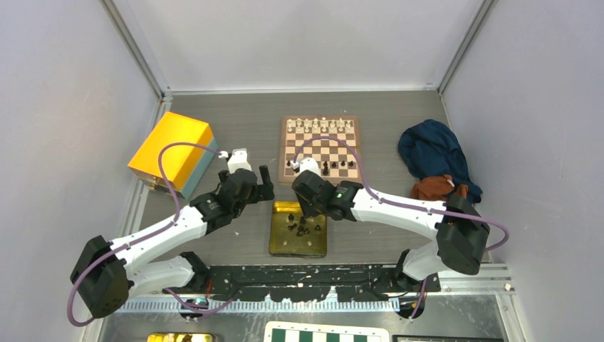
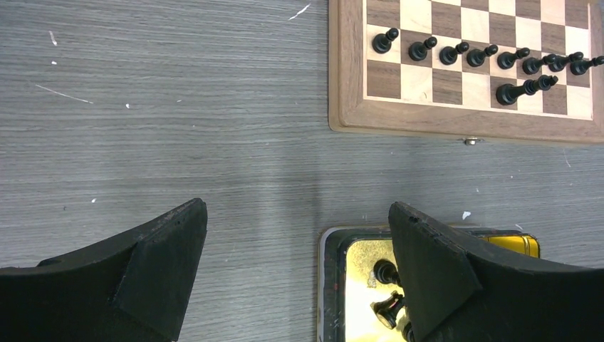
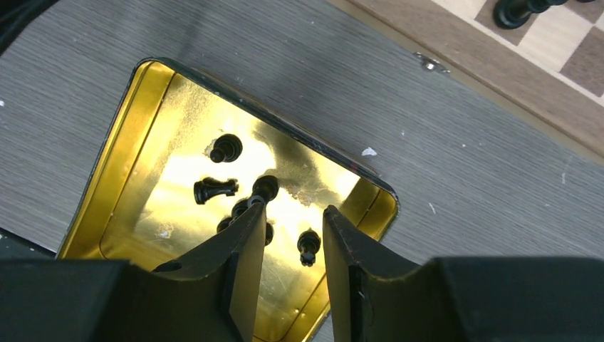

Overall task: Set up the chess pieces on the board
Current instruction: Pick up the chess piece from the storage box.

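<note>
The wooden board [image 1: 283, 146] lies at the back centre, with cream-white pieces [image 1: 320, 125] on its far rows and black pieces [image 1: 331, 167] on its near rows. A gold tin [image 1: 278, 242] in front of it holds several loose black pieces [image 1: 299, 226]. My right gripper [image 3: 293, 214] hangs open over the tin; a black piece [image 3: 308, 246] lies on the tin floor [image 3: 178, 178] below the gap between its fingers, apart from them. My left gripper [image 2: 299, 235] is wide open and empty over bare table left of the tin [image 2: 329, 285]. The board's near rim [image 2: 345, 78] and a row of black pawns [image 2: 456, 53] show ahead of it.
A yellow box [image 1: 171, 149] stands at the back left. A blue cloth [image 1: 431, 153] and an orange-brown cloth [image 1: 434, 187] lie to the right of the board. A green-and-white checkered board [image 1: 327, 333] lies at the near edge behind the arm bases.
</note>
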Robot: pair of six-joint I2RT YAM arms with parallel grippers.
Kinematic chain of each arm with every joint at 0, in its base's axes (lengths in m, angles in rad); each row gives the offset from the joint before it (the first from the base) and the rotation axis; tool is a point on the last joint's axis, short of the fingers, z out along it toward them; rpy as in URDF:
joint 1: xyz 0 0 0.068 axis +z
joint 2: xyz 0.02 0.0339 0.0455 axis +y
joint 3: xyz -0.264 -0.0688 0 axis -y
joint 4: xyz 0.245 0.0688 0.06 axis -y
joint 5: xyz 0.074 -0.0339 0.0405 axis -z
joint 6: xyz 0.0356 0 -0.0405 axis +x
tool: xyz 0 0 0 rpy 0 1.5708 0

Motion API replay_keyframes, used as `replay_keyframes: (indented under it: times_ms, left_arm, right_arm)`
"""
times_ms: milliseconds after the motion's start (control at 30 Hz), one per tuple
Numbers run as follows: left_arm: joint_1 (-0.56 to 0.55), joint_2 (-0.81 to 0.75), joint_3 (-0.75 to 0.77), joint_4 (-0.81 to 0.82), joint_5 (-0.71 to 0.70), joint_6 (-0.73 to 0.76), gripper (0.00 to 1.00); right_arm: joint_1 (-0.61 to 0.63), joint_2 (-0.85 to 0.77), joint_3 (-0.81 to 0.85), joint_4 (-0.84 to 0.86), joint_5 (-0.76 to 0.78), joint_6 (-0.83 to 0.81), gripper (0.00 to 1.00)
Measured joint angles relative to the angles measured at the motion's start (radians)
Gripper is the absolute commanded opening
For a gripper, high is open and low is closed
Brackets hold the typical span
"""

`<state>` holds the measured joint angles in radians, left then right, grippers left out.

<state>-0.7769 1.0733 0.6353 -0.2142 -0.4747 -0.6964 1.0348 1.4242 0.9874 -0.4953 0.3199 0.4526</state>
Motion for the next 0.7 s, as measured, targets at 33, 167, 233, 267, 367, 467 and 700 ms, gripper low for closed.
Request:
replay_keyframes:
  times_ms: [33, 167, 233, 267, 367, 467, 700]
  left_arm:
    - [0.0, 0.0, 0.0, 0.0, 0.0, -0.002, 1.0]
    - [0.0, -0.005, -0.005, 0.0, 0.0, -0.004, 1.0]
    - [0.0, -0.007, -0.005, 0.0, 0.0, -0.005, 1.0]
    - [0.0, -0.009, -0.005, 0.0, 0.0, -0.005, 1.0]
    - [0.0, -0.015, -0.006, 0.0, 0.0, -0.007, 1.0]
    - [0.0, -0.019, -0.006, 0.0, 0.0, -0.007, 1.0]
    - [0.0, -0.025, -0.017, 0.0, 0.0, -0.008, 1.0]
  right_arm:
    - [0.004, 0.011, -0.002, 0.005, 0.0, 0.003, 0.42]
    - [0.02, 0.052, -0.006, 0.032, -0.001, 0.018, 0.41]
    - [0.026, 0.068, -0.006, 0.044, -0.004, 0.024, 0.41]
    - [0.031, 0.074, -0.006, 0.049, -0.004, 0.026, 0.41]
    - [0.039, 0.084, -0.006, 0.064, -0.005, 0.032, 0.41]
    - [0.048, 0.093, -0.006, 0.077, -0.006, 0.042, 0.41]
    - [0.058, 0.11, -0.022, 0.091, -0.008, 0.058, 0.41]
